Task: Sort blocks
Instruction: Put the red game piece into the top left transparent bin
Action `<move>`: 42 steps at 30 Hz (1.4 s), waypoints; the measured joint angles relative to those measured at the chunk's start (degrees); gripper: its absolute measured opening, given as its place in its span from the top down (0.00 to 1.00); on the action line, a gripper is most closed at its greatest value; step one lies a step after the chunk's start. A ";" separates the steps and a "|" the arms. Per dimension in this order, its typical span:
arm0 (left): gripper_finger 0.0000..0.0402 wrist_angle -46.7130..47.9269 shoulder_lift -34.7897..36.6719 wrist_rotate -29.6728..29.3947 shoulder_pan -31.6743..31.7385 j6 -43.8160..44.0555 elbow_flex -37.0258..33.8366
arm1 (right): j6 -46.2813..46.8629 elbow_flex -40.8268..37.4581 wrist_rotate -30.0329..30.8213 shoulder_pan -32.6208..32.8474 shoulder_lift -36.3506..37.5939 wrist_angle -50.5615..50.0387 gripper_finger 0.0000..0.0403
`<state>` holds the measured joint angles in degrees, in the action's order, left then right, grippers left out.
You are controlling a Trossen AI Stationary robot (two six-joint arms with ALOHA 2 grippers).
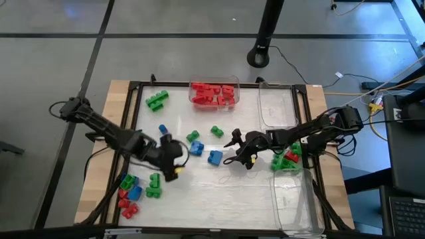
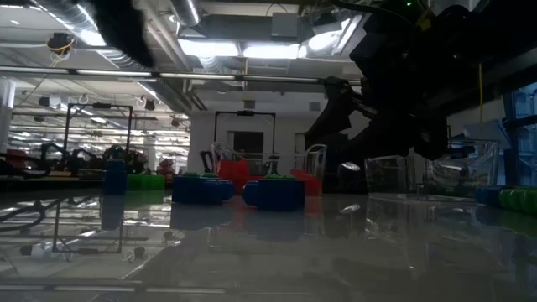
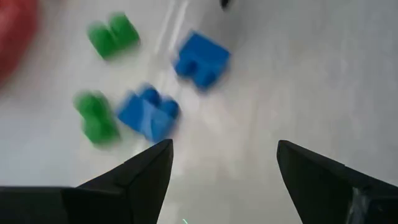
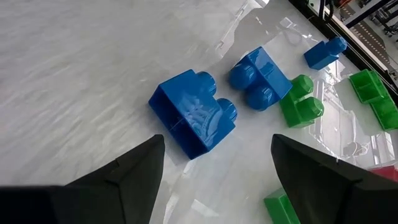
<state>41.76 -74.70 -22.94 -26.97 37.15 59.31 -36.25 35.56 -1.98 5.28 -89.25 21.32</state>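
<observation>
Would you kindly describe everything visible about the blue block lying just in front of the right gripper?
The blue block is a glossy plastic toy brick with two round studs on one side. It lies tipped over on the white table, studs pointing sideways, near the table's middle. Nothing touches it: the right gripper hangs open just short of it, and a second blue block lies apart beyond it.

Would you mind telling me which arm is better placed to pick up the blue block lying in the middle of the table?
Probably the right. The right gripper is open and empty just beside the blue block, which lies right ahead of its fingers in its wrist view. The left gripper, also open, is farther off.
</observation>
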 joint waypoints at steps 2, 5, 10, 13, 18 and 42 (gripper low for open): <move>0.31 1.83 -0.02 -0.23 -3.18 6.61 0.00 | 0.00 0.01 0.00 0.00 0.00 0.00 0.27; 0.31 4.07 -0.02 -0.36 -7.72 15.26 0.00 | 0.00 -0.01 0.00 0.00 0.00 0.00 0.27; 0.31 6.41 -0.02 -0.29 -14.03 28.28 -0.02 | 0.23 -0.01 0.01 0.00 0.00 0.00 0.27; 0.31 6.12 -0.15 -0.33 -17.34 34.41 -0.02 | 0.24 -0.01 0.00 0.00 0.00 0.00 0.27; 0.31 5.45 -3.04 1.45 -21.92 43.20 -0.02 | 0.28 -0.01 0.00 0.00 0.00 0.00 0.27; 0.31 5.65 -19.60 40.28 -29.77 66.37 -0.04 | 0.42 0.01 0.02 -0.02 0.00 0.02 0.27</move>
<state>47.41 -94.29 17.34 -56.75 103.53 59.27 -35.83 35.56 -1.96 5.26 -89.25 21.34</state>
